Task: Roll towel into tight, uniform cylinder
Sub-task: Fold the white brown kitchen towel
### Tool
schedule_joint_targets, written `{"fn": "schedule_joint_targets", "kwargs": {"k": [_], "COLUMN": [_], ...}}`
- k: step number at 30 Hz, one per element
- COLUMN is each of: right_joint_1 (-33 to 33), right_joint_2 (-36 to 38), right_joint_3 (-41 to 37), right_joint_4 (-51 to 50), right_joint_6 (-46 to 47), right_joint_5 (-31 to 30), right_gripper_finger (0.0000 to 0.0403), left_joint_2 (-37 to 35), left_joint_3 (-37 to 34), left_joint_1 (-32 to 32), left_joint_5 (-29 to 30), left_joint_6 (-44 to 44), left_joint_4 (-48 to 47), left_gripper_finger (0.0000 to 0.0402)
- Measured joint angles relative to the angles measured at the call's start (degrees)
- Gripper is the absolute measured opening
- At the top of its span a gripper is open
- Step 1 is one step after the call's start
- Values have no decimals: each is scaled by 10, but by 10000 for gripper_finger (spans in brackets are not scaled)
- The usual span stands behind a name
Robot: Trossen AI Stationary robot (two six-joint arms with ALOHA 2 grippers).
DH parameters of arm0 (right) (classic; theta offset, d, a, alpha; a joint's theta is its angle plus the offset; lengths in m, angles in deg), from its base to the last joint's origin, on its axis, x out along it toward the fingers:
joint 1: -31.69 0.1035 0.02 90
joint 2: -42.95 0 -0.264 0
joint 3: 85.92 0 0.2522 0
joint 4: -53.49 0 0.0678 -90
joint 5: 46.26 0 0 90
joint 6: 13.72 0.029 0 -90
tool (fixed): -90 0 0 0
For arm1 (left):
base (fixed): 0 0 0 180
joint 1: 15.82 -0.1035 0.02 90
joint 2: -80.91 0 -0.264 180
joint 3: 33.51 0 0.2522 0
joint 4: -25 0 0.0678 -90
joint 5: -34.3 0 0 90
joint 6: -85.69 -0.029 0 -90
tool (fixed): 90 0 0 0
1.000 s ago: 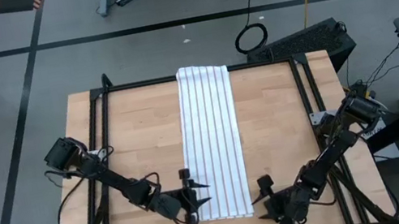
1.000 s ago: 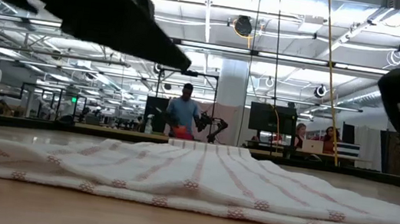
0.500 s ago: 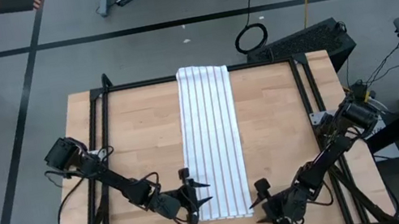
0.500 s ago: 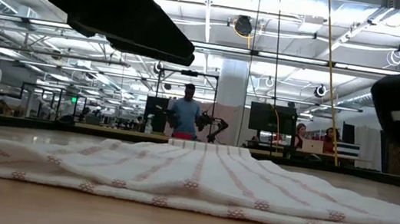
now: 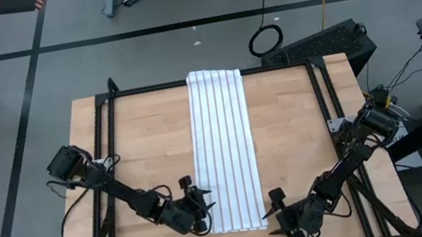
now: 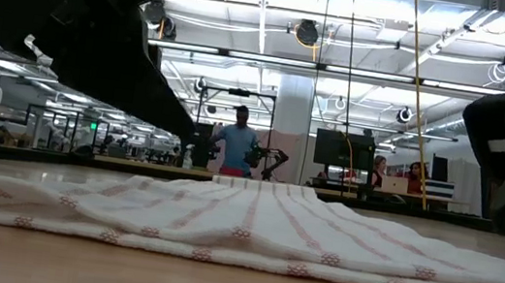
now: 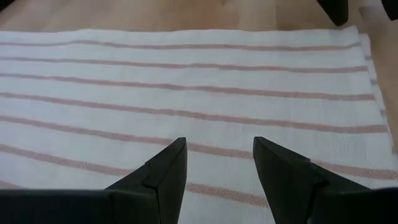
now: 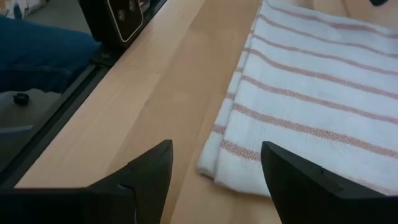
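Note:
The white pinstriped towel (image 5: 223,147) lies flat on the wooden table as a long strip that runs from the far edge to the near edge. It is folded lengthwise, and its layers show at the near right corner (image 8: 214,168). My left gripper (image 5: 201,207) stands open at the towel's near left edge, with its fingers (image 7: 168,168) out over the cloth (image 7: 186,81); I cannot tell whether they touch it. My right gripper (image 5: 276,210) stands open just off the near right corner, over bare wood (image 8: 186,93). In the low view the towel (image 6: 242,223) lies between the two arms.
Bare wood lies to the left (image 5: 142,148) and right (image 5: 290,122) of the towel. Black frame rails (image 5: 108,154) run along the table's sides. A black box (image 8: 121,18) and blue cloth (image 8: 37,56) show beyond the table's edge. People (image 6: 235,144) stand in the room behind.
My left gripper has rolled at the wrist, tipped further down and sunk a little over the towel's near left edge, staying open. The towel has not moved.

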Motion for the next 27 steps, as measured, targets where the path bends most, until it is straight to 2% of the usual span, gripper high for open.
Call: {"fn": "schedule_joint_targets", "kwargs": {"k": [5, 12, 21, 27], "right_joint_1": [0, 9, 7, 7], "right_joint_2": [0, 0, -47, -71], "right_joint_3": [0, 0, 33, 60], "right_joint_4": [0, 0, -5, -18], "right_joint_6": [36, 48, 27, 29], "right_joint_5": [-1, -4, -5, -27], "right_gripper_finger": [235, 232, 173, 149], "left_joint_2": [0, 0, 0, 0], "left_joint_3": [0, 0, 0, 0], "left_joint_1": [0, 0, -11, -11], "left_joint_5": [4, 4, 4, 4], "left_joint_6": [-8, -67, -86, -94], "left_joint_4": [21, 77, 89, 88], "left_gripper_finger": [189, 189, 189, 189]}}
